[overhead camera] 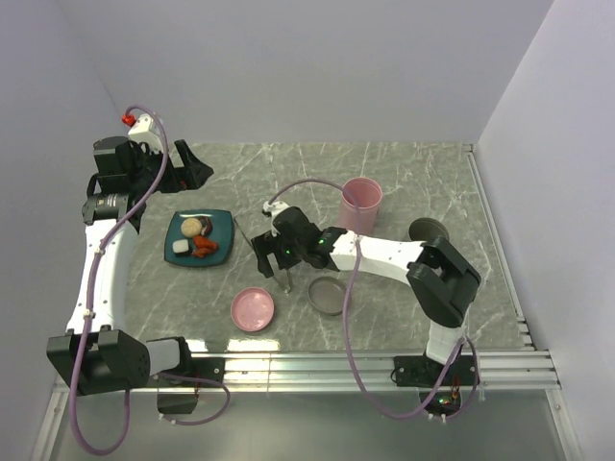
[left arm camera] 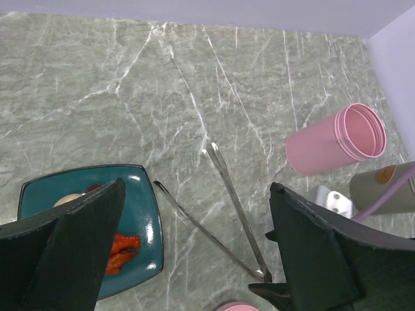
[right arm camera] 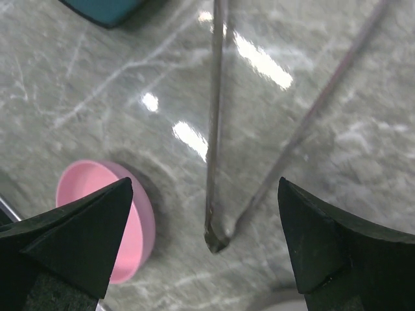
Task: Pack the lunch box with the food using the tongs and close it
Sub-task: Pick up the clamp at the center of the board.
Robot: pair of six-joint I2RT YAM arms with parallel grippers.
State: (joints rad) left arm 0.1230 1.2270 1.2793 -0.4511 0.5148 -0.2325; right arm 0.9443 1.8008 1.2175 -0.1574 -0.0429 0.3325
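Note:
The silver tongs [left arm camera: 227,194] lie flat on the marble in a narrow V, just right of the teal plate [overhead camera: 222,230]. The food sits on that plate: a white cube [overhead camera: 181,249], a beige round piece [overhead camera: 192,227], a dark piece [overhead camera: 206,228] and red-orange bits [overhead camera: 205,247]. My right gripper [right arm camera: 205,183] is open and low over the tongs [right arm camera: 214,129], its fingers on either side of the joined end without touching it. My left gripper [left arm camera: 198,184] is open and empty, raised at the far left [overhead camera: 192,175]. The pink cylindrical lunch box [overhead camera: 361,204] stands open behind the right arm.
A shallow pink round piece [overhead camera: 253,308] and a grey round lid [overhead camera: 328,295] lie near the front edge. A dark round object [overhead camera: 428,229] sits at the right by the right arm's elbow. Walls close in the table at the back and on both sides.

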